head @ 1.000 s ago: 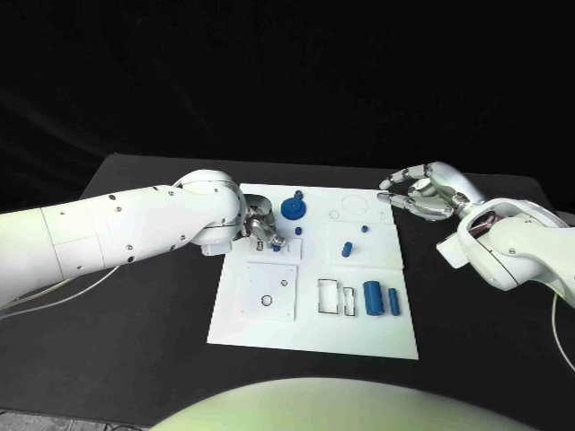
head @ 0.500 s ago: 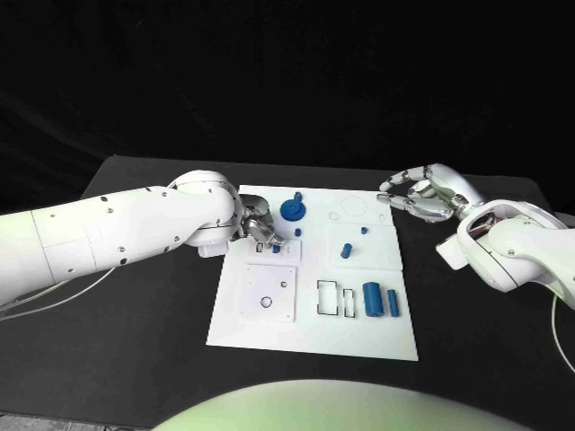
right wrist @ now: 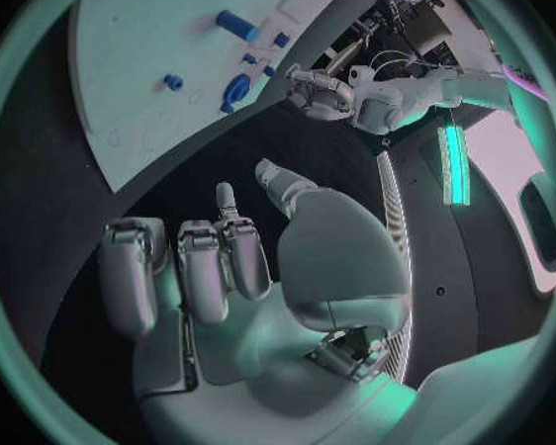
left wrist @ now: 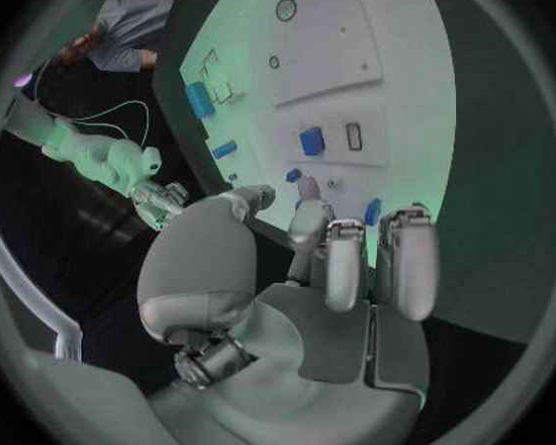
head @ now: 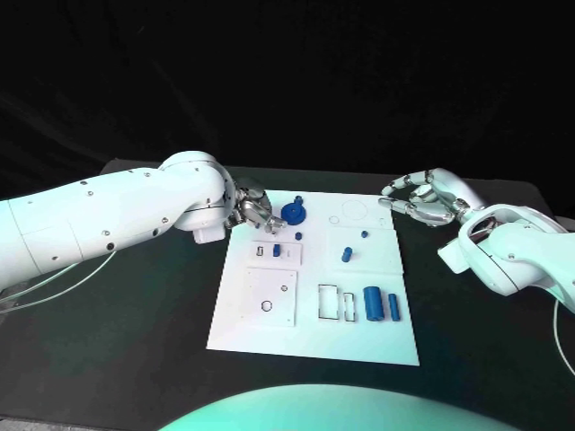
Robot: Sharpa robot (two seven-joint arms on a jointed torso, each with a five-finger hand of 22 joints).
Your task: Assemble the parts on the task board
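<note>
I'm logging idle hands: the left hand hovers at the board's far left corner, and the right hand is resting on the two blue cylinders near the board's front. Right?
Not quite. The right hand is off the task board, beside its far right corner, holding nothing; the two blue cylinders lie untouched near the front. The head view shows this. The left hand is as you say.

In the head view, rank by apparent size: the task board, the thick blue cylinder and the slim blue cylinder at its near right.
1. task board
2. thick blue cylinder
3. slim blue cylinder, similar in length but clearly narrower
</note>
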